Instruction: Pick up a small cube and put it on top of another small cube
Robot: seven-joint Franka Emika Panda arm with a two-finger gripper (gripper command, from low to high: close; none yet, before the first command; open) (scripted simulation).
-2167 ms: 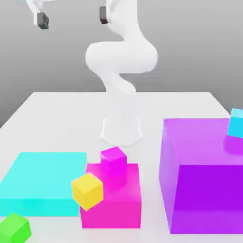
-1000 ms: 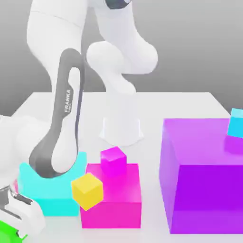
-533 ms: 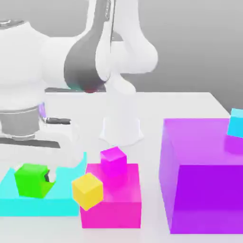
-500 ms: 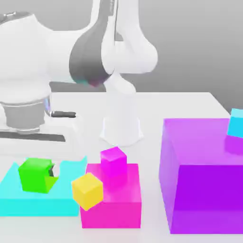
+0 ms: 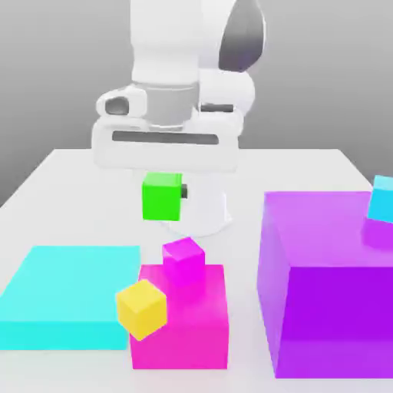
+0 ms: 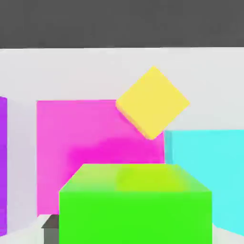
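The gripper [image 5: 163, 193] hangs straight down with its jaws clamped on the small green cube [image 5: 162, 196], one dark fingertip [image 5: 184, 192] showing against the cube's side on the exterior view's right. The cube is held in the air above and a little behind the small magenta cube [image 5: 183, 259], well clear of it. That height makes sense for carrying: the magenta cube sits on top of the large magenta block [image 5: 180, 318], so anything brought over it must pass above both.

Taking the magenta block as the landmark, the small yellow cube [image 5: 141, 309] rests on top of it at its front corner, overhanging the edge, the flat cyan slab [image 5: 67, 295] lies just beside it on the exterior view's left, and the big purple block [image 5: 328, 284] stands on its other side, with the slab and both blocks on the white tabletop [image 5: 84, 192].

The green cube has no long axis. Its faces sit square, top level and sides upright, and it looks roughly aligned with the block below, though the magenta cube seems turned slightly, so a small twist may be needed. In the hand view the green cube [image 6: 136, 202] sits close, its top face level.
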